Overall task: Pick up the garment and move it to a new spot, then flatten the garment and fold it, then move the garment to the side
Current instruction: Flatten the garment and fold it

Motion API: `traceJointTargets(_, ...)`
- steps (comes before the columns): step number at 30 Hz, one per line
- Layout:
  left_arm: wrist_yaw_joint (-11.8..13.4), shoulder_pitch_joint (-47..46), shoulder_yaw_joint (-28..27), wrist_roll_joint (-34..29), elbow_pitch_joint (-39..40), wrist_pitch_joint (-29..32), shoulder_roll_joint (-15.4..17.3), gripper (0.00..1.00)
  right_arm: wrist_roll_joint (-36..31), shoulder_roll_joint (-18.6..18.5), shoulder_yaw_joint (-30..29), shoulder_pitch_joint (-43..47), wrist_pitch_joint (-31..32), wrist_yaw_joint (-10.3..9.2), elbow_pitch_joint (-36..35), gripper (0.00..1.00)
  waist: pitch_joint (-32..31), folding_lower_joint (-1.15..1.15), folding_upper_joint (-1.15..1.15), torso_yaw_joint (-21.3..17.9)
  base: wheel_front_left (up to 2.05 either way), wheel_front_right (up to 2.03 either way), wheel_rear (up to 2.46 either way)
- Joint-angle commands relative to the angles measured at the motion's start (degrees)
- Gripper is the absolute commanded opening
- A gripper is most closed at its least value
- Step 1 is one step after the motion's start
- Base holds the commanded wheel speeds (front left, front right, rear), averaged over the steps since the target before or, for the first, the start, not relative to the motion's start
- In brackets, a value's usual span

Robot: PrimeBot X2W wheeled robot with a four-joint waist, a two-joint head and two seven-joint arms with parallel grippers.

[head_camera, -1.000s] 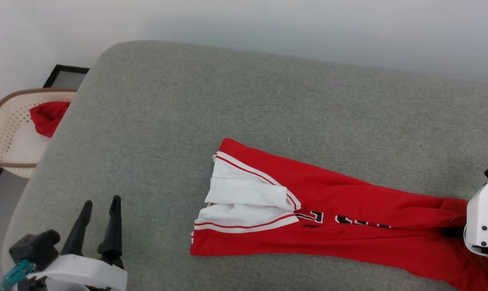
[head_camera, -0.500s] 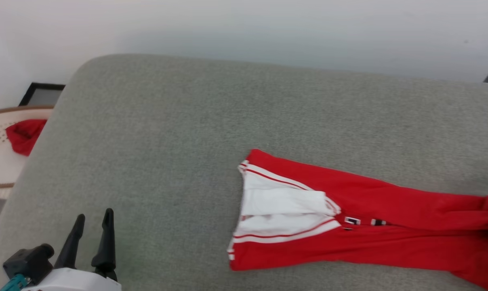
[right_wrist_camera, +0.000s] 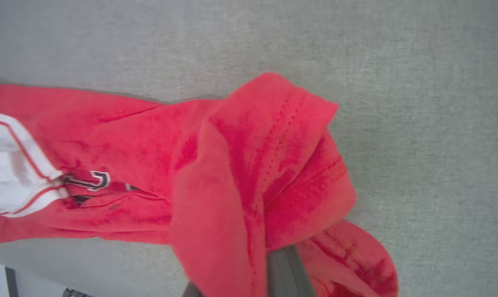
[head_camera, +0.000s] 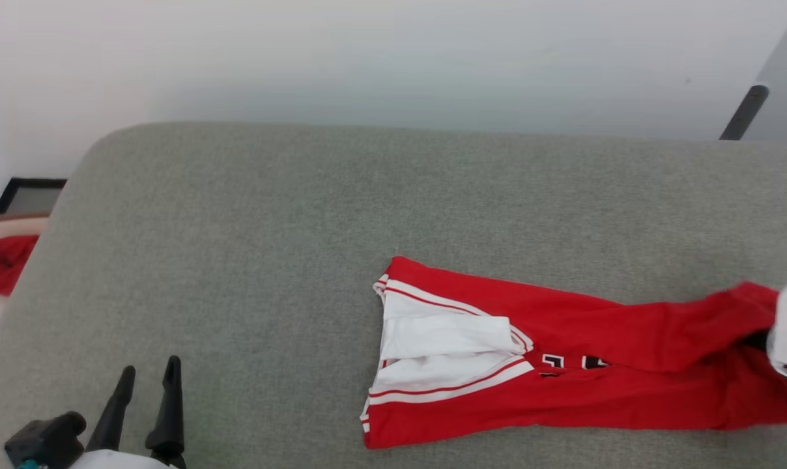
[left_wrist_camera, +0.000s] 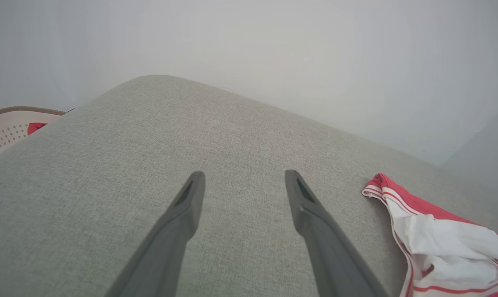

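My right gripper (right_wrist_camera: 280, 268) is pinched shut on one red end of the garment (head_camera: 582, 326) stretched along the grey cushion (head_camera: 237, 228), my left gripper (left_wrist_camera: 243, 181) open and empty, so I want to lift that end and fold it over toward the white sleeves (head_camera: 442, 339).

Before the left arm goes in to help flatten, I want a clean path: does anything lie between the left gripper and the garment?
Nothing visible does. Only the grey cushion lies between the open left gripper and the white-sleeved end of the garment, which sits off to that gripper's right.
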State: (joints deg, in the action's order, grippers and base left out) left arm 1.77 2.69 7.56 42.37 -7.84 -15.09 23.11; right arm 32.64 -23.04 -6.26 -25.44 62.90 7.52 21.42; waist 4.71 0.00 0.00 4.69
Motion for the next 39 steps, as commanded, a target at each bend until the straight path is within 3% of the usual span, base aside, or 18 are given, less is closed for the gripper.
traceJointTargets(1,0.13,0.58,-0.23,0.21,0.21,0.14,0.03,1.00,1.11,0.93,0.46,0.47,0.65,-0.07,-1.48,0.00,-1.02,0.00,0.00,-0.92,0.00,0.00,0.00)
traceJointTargets(5,0.30,1.14,-0.10,0.46,0.33,0.28,-0.02,1.00,3.25,4.26,2.06,1.03,2.81,-0.07,-7.16,0.00,-2.05,0.00,0.00,-1.17,0.00,0.00,0.00)
traceJointTargets(10,0.23,1.12,0.41,0.64,0.22,0.46,-0.35,1.00,1.98,11.05,3.25,1.16,3.24,-0.07,-11.68,0.00,-3.02,0.00,0.00,-0.01,0.00,0.00,0.00)
traceJointTargets(13,0.17,1.00,0.57,0.88,0.05,0.46,-0.70,1.00,-0.23,15.75,4.19,0.86,2.40,-0.07,-12.59,0.00,-3.25,0.00,0.00,1.15,0.00,0.00,0.00)
traceJointTargets(17,-0.32,-0.14,1.28,0.78,-0.45,0.53,-1.29,1.00,-3.02,19.13,5.92,-0.66,-0.12,-0.07,-11.35,0.00,-2.98,0.00,0.00,3.08,0.00,0.00,0.00)
traceJointTargets(21,-0.89,-1.78,2.59,0.41,-1.51,0.71,-2.10,1.00,-5.61,20.09,8.08,-2.31,-4.51,-0.07,-7.63,0.00,-2.20,0.00,0.00,5.46,0.00,0.00,0.00)
traceJointTargets(32,-2.85,-5.98,5.03,0.04,-5.52,0.52,-4.78,1.00,-0.09,20.20,17.50,-8.14,-17.88,-0.06,9.29,0.00,-0.38,0.00,0.00,11.43,0.00,0.00,0.00)
traceJointTargets(39,-3.82,-7.39,5.22,-0.02,-7.52,0.31,-5.88,1.00,1.28,20.22,23.06,-11.27,-21.97,-0.06,17.42,0.00,0.14,0.00,0.00,12.98,0.00,0.00,0.00)
